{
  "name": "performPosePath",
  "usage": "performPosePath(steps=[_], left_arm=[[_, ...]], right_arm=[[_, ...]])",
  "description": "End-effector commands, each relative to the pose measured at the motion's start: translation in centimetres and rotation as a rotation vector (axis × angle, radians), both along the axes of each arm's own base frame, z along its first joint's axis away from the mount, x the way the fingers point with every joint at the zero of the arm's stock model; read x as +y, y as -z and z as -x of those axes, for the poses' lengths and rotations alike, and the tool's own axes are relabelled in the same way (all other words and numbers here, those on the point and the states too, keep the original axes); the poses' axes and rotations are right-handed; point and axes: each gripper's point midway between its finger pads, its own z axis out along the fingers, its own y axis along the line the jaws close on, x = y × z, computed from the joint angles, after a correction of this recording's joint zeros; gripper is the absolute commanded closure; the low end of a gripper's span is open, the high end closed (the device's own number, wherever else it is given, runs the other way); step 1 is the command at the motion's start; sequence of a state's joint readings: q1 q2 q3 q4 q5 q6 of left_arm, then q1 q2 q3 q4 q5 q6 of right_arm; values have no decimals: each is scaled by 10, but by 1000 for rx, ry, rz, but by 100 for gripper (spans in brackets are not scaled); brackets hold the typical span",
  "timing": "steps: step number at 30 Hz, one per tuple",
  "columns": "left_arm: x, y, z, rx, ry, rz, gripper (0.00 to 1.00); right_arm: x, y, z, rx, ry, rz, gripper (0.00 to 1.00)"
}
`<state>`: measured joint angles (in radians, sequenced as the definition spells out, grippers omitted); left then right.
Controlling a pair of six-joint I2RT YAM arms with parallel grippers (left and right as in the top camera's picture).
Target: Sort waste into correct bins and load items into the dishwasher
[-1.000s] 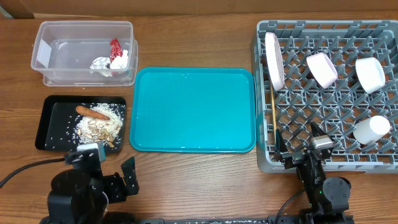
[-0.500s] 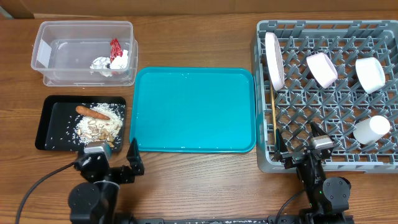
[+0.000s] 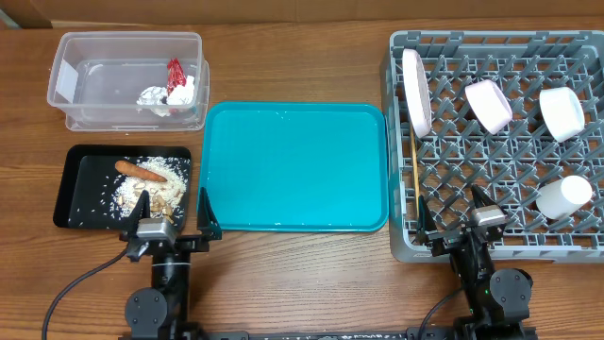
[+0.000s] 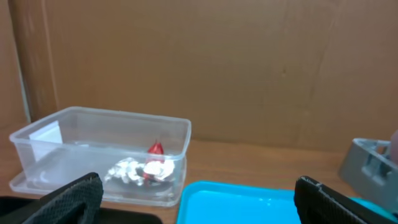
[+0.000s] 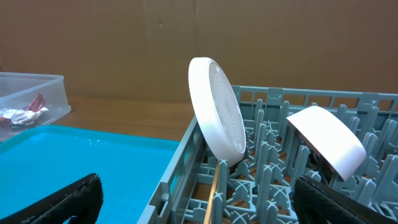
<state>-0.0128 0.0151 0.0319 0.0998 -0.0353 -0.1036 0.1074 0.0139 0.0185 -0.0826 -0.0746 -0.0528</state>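
With tissue (image 3: 154, 96) and red wrapper (image 3: 175, 72) in the clear tub (image 3: 66, 59) at upper left, scraps (image 3: 156, 195) and carrot stick (image 3: 140, 170) in the black tray (image 3: 72, 206) below it, and plate (image 3: 415, 90), bowls (image 3: 488, 104), cup (image 3: 563, 197) and chopsticks (image 3: 415, 184) in the rack (image 3: 491, 42) at right, the task looks done, with left jaws and right jaws both spread wide and empty.

Clear tub (image 4: 118, 114), 8 o'clock: holds crumpled tissue (image 4: 127, 171) with a red wrapper (image 4: 155, 149) touching it at its far side, both toward the tub's right end.
Teal tray (image 4: 249, 202), 6 o'clock: just beside the tub.
Grey dish rack (image 4: 367, 163), 4 o'clock: corner only.
Left gripper (image 4: 198, 185): dark fingers (image 4: 62, 202) at 7 and 5 o'clock, spread wide, nothing between them.
Brown wall (image 4: 217, 62), 12 o'clock.
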Motion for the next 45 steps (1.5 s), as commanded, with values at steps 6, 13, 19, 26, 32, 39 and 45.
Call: performPosePath(steps=[6, 13, 19, 26, 32, 39, 45], left_arm=[[2, 53, -2, 189, -11, -57, 0], [1, 53, -2, 191, -5, -57, 0], [1, 54, -2, 192, -5, -57, 0], [1, 54, -2, 192, -5, -57, 0], [1, 54, -2, 192, -5, -57, 0], [1, 54, -2, 192, -5, -57, 0], [1, 54, -2, 192, -5, -57, 0]], right_arm=[[2, 1, 0, -7, -9, 6, 0], [2, 1, 0, -7, -9, 6, 0], [2, 1, 0, -7, -9, 6, 0], [2, 1, 0, -7, -9, 6, 0], [2, 1, 0, -7, -9, 6, 0], [2, 1, 0, -7, -9, 6, 0], [2, 1, 0, -7, -9, 6, 0]])
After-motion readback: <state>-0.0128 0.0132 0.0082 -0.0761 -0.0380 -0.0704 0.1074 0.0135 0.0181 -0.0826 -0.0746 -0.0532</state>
